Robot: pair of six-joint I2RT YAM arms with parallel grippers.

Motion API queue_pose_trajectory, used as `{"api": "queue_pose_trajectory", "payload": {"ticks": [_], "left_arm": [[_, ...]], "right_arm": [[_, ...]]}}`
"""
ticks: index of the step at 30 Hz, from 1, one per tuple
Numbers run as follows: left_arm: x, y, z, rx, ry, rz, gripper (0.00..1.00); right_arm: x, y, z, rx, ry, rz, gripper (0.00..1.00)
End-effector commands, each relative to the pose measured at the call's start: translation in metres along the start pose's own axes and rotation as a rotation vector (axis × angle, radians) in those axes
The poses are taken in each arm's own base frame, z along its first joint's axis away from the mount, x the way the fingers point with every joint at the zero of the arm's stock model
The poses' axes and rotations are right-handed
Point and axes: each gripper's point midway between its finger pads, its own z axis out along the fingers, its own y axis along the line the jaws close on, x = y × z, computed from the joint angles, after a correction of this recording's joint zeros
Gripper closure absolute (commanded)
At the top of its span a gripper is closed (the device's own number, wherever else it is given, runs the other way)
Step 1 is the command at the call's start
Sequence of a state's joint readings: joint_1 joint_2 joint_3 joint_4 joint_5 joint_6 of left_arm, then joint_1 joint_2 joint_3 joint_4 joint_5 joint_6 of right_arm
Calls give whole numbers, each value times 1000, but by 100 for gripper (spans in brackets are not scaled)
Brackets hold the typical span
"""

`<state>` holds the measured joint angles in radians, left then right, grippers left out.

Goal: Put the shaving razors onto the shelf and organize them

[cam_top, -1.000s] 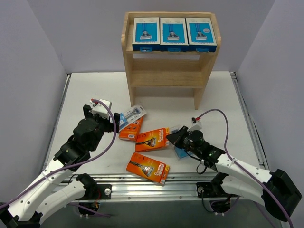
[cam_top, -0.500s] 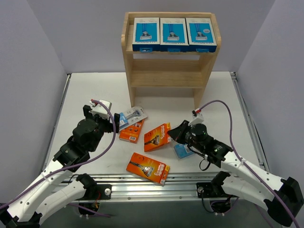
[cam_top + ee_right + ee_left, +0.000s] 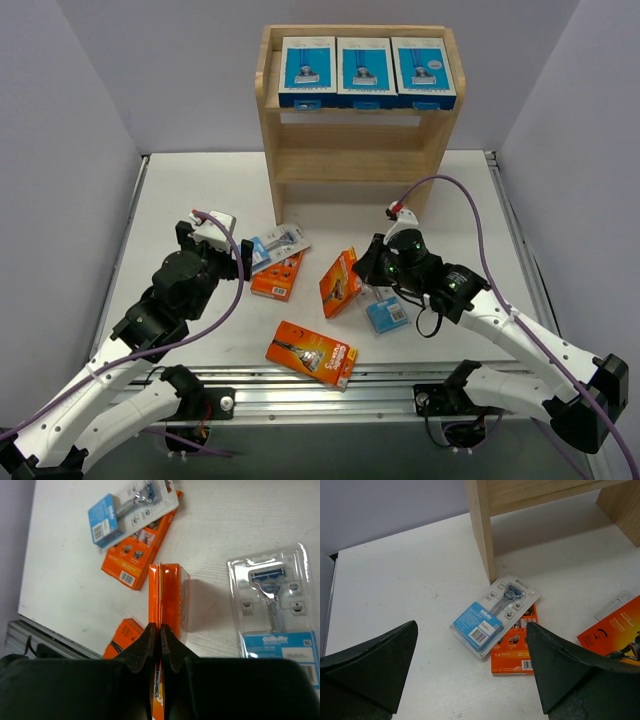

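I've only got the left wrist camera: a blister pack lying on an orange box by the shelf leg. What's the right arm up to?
Observer: The right claw is shut on an orange box, holding it up on edge.
Operator: Any room on the top tier?
Observer: Three blue boxes fill the top tier of the shelf, side by side.
Operator: Other loose packs?
Observer: A lone orange box lies flat near the front edge of the table.

The top camera looks steeply down from the near side over the whole table (image 3: 200, 190) and shelf (image 3: 350, 150), while both wrist cameras sit close above it, sharing the blister pack (image 3: 495, 615) on an orange box (image 3: 515, 652), centre of the left view, upper left of the right.
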<state>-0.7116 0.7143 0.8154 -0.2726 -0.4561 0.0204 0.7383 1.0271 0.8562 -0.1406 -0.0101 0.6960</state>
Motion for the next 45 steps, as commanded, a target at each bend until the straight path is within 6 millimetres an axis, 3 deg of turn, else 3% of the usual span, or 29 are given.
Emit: {"api": "queue_pose_trajectory", "payload": {"ticks": [1, 11, 27, 38, 45], "left_arm": [[-14, -4, -1, 22, -53, -14, 1], [-15, -5, -1, 28, -52, -11, 1], [-14, -5, 0, 25, -49, -10, 1], [-14, -4, -1, 22, -52, -12, 1], [-15, -3, -2, 21, -53, -11, 1]], "right_arm": [[0, -11, -11, 85, 33, -89, 100], [9, -9, -11, 137, 111, -201, 100], [21, -25, -4, 326, 159, -291, 96], [28, -25, -1, 335, 182, -305, 88], [39, -23, 4, 304, 216, -303, 90]]}}
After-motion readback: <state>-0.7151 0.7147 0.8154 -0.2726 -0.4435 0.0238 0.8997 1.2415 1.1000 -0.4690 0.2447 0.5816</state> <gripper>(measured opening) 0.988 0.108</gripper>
